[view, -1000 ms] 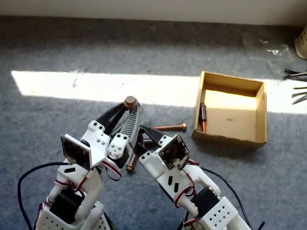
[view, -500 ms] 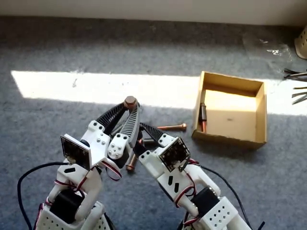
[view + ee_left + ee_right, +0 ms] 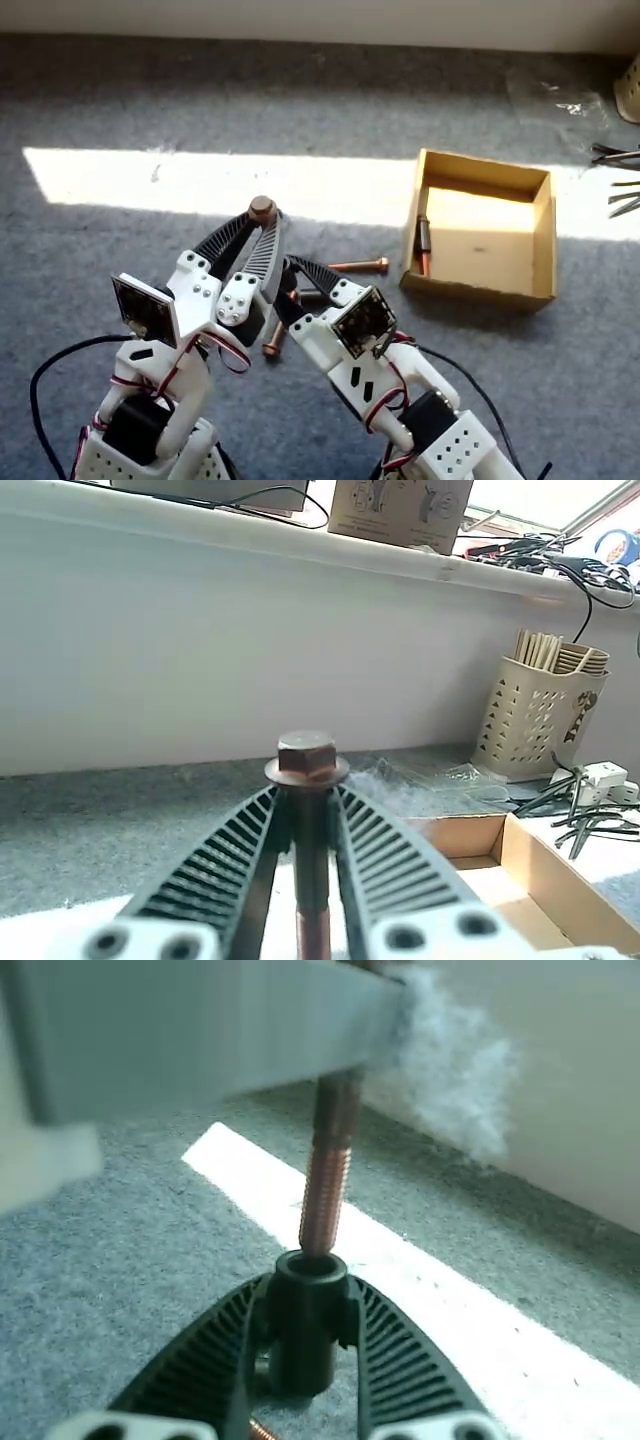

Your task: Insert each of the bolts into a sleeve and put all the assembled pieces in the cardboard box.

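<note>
A grey carpet (image 3: pixel 90 110) crossed by a sunlit band (image 3: pixel 120 180) carries the work. Left of centre, about midway between the near and far edges, a bolt (image 3: pixel 306 765) is pinched head-up by the left claw (image 3: pixel 308 800). Just beside it, a black sleeve (image 3: pixel 303 1340) is clamped in the right claw (image 3: pixel 305 1290), with the bolt's threaded end at the sleeve's mouth. Two loose bolts (image 3: pixel 357 265) (image 3: pixel 272 340) lie near the claws. Toward the right edge, the cardboard box (image 3: pixel 543 235) holds one assembled piece (image 3: pixel 423 240) along its left wall.
</note>
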Robot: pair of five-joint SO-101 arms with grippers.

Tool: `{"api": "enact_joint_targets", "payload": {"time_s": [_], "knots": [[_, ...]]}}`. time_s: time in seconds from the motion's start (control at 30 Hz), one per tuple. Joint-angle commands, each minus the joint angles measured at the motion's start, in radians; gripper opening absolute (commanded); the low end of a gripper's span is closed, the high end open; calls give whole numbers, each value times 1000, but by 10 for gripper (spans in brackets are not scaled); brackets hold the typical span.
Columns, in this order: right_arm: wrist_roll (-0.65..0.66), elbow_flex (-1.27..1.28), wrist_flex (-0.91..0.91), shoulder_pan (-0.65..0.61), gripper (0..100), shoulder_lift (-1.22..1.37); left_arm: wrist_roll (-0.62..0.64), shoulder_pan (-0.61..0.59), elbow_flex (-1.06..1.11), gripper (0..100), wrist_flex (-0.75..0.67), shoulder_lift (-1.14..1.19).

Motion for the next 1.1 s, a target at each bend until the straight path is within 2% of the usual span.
{"api": "enact_joint_targets", "payload": {"time_s": [0.0,0.13,0.23,0.67,0.83,1.07], "knots": [[11,-22,-30,10,5,-13,23,-7,-16,10,-23,2],[12,-22,-94,10,5,-13,25,-7,-16,10,-23,2],[12,-21,-94,10,5,-13,60,-7,-16,10,-23,2],[11,-24,-97,12,5,-13,64,-7,54,10,31,-4],[11,-24,-99,51,5,-13,64,-4,94,10,32,-4],[9,-24,-99,53,5,-13,58,81,151,10,31,-4]]}}
